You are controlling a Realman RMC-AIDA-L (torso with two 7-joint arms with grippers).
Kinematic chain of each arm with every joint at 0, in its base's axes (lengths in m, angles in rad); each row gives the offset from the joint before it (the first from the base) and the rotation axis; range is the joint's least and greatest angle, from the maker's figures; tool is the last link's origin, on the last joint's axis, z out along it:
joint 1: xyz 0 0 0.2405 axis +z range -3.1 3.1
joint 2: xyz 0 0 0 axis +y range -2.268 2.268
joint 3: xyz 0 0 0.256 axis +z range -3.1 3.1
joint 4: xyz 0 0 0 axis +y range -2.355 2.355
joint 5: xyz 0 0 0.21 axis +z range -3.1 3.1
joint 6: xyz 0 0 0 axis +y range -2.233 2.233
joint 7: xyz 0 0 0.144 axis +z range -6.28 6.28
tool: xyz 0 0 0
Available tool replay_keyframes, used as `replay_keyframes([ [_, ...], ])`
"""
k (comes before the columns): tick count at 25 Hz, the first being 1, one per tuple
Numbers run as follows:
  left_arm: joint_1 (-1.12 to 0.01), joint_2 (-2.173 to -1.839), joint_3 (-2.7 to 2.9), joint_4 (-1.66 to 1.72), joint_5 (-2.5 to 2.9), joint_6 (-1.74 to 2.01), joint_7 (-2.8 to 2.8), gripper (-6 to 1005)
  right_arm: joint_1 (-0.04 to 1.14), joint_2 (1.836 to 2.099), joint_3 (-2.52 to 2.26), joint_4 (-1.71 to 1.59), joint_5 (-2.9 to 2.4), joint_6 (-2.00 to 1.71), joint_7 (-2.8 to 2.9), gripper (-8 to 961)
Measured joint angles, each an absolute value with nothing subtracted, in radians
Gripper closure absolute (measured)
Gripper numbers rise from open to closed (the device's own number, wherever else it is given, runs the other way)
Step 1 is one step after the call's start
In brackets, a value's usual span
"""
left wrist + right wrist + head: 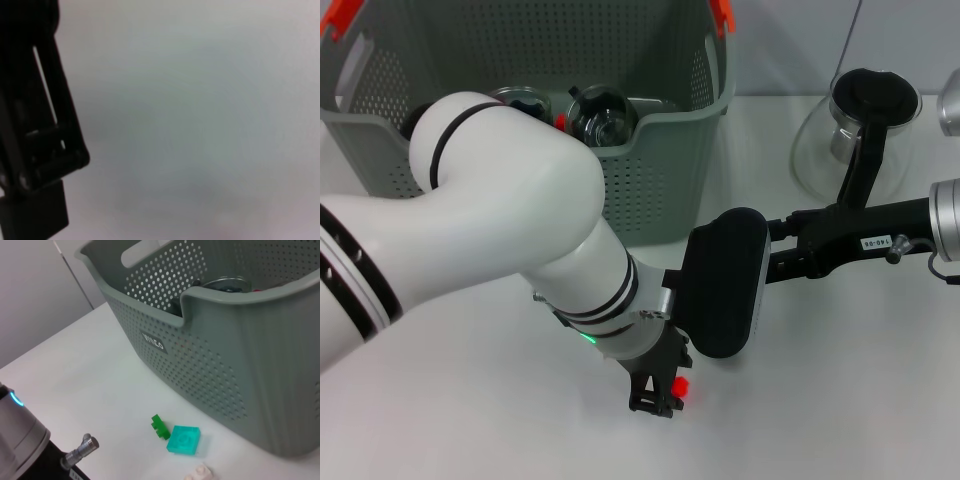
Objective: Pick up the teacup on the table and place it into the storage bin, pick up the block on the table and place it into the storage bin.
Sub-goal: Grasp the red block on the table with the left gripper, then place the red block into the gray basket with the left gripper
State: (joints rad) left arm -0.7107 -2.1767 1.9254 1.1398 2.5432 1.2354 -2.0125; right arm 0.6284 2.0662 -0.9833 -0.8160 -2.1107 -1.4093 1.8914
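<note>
White worktop (pixel 470 420): glassware already sits in the storage bin (pixel 660 170); left gripper (pixel 658 392) low, a red block (pixel 679 387) at its fingertips, grip unclear.

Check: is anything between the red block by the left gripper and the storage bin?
Yes. The left arm's own black wrist part sits between the red block at the left gripper and the near wall of the storage bin.
</note>
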Motion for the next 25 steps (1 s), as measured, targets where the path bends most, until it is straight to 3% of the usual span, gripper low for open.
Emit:
replay_keyframes([
  [10, -0.710, -2.178, 1.925, 1.123, 2.537, 1.239, -2.013, 618, 0.631, 2.066, -0.983, -0.816, -2.110, -1.407, 1.889, 26],
  [18, -0.709, -2.178, 1.910, 1.163, 2.515, 1.266, -2.070, 809, 0.629, 2.066, -0.983, -0.816, -2.109, -1.407, 1.889, 26],
  [25, -0.688, -2.174, 1.610, 1.312, 2.256, 1.615, -2.137, 808, 0.622, 2.064, -0.983, -0.816, -2.109, -1.407, 1.888, 26],
])
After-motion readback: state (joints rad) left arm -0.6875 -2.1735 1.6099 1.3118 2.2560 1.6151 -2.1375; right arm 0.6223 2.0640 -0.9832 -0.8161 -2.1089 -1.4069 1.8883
